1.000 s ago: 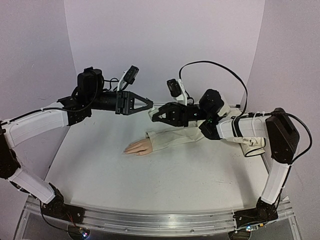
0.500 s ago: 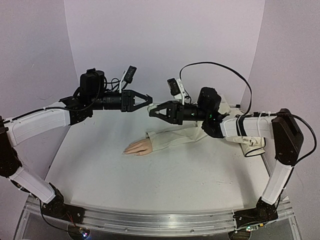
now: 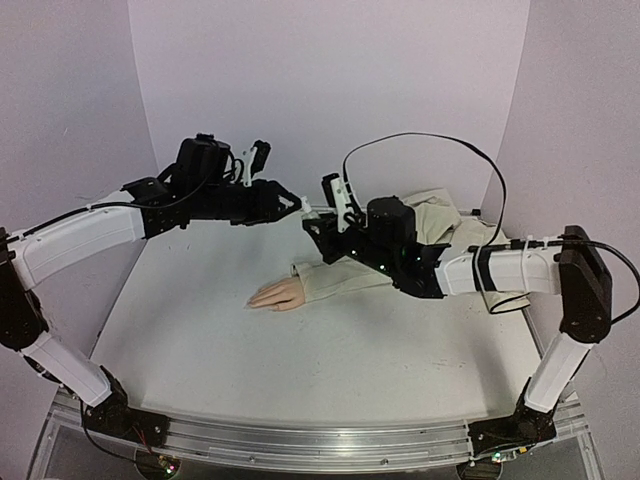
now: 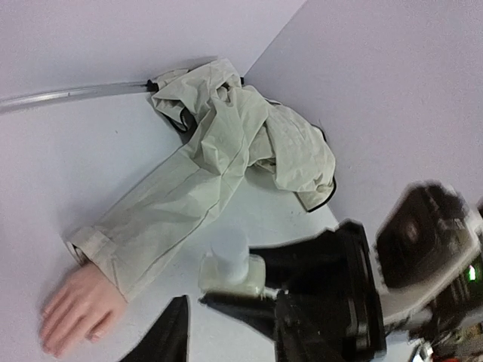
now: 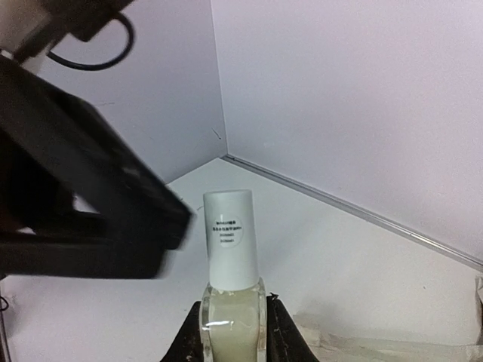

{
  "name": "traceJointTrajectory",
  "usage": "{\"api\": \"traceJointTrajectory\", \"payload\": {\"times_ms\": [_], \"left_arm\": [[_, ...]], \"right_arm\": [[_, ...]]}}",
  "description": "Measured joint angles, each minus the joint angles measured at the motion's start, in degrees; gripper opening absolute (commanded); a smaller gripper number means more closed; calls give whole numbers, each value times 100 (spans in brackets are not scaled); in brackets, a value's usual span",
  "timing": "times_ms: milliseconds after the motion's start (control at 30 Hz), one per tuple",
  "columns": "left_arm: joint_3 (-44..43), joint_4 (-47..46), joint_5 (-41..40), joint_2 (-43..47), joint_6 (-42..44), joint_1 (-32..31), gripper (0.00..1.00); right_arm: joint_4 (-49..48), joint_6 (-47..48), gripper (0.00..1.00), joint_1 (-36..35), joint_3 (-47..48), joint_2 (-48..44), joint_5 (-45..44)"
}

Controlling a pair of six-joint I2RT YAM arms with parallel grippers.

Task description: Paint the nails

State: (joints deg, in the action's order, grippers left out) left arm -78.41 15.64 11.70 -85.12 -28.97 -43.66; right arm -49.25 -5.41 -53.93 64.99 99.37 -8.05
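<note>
Nails (image 3: 253,299) tipped the peach fake hand (image 3: 277,295), which lay palm down near the middle of the table, fingers pointing left; they were too small to make out singly and looked unpainted.

The table (image 3: 300,380) carried the hand flat, so its nails faced up for a brush. A beige sleeve (image 3: 345,275) ran from the wrist back to a crumpled heap at the far right corner.

Both arms reached in above the sleeve's cuff and met in the air, well clear of the hand. The right gripper (image 5: 232,328) was clamped on the glass body of the polish bottle (image 5: 232,305), holding it upright, probably so that nothing would spill once it was opened. The left gripper (image 3: 292,207) stood just beside the bottle with its fingers spread and nothing between them, lined up on the top.

The white cap (image 5: 231,237) sat on the bottle. I judged the step in hand to be the uncapping: one arm steadying the bottle while the other closed on the cap to twist it off and draw out the brush.
</note>
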Motion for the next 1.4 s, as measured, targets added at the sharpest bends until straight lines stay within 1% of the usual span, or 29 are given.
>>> {"api": "traceJointTrajectory", "payload": {"times_ms": [33,67,200,300,433,533,633,733,800,867,967,1033,1100,1133,1233,1300,1333,1367,1400], "left_arm": [[4,33,118,26,13,57,71],[26,26,295,66,22,133,75],[345,-269,1145,299,-48,546,77],[610,-667,1939,382,-129,831,76],[732,-1211,2894,369,-162,866,73],[728,-1624,3357,367,-140,734,65],[688,-1843,3648,289,-101,588,61],[662,-1941,3781,188,-61,459,56],[662,-1967,3799,168,-15,415,45],[664,-1980,3768,170,42,415,38],[697,-2022,3668,181,92,415,23],[710,-2026,3558,184,136,417,9],[734,-2048,3397,197,286,420,1],[743,-2046,3309,199,337,422,0],[763,-2017,3016,199,354,409,0],[763,-1906,2653,199,334,407,0],[761,-1792,2341,199,332,407,0],[750,-1641,2002,197,295,407,0],[715,-1432,1690,188,219,415,0]], "right_arm": [[17,11,0,162,-44,0,216],[59,2,0,358,-79,0,529],[133,-153,0,1043,-90,-7,2149],[133,-330,0,1228,-87,-24,3442],[153,-538,0,1154,-35,-28,4750],[160,-710,0,1095,118,-28,5410],[-13,-929,0,1088,249,-28,5755],[-197,-1130,0,1088,264,-28,5873],[-278,-1250,0,1088,264,-28,5939],[-378,-1344,0,1088,264,-28,5960],[-511,-1451,0,1084,264,-28,5984],[-570,-1499,0,1082,262,-28,5998],[-568,-1626,0,1084,260,-28,5954],[-555,-1694,0,1088,260,-28,5899],[-505,-1650,0,1086,234,-28,5613],[-310,-1370,0,997,232,-52,4992],[-129,-1152,0,855,232,-81,4376],[46,-887,0,627,234,-96,3491],[153,-581,0,352,234,-92,2402]]}}
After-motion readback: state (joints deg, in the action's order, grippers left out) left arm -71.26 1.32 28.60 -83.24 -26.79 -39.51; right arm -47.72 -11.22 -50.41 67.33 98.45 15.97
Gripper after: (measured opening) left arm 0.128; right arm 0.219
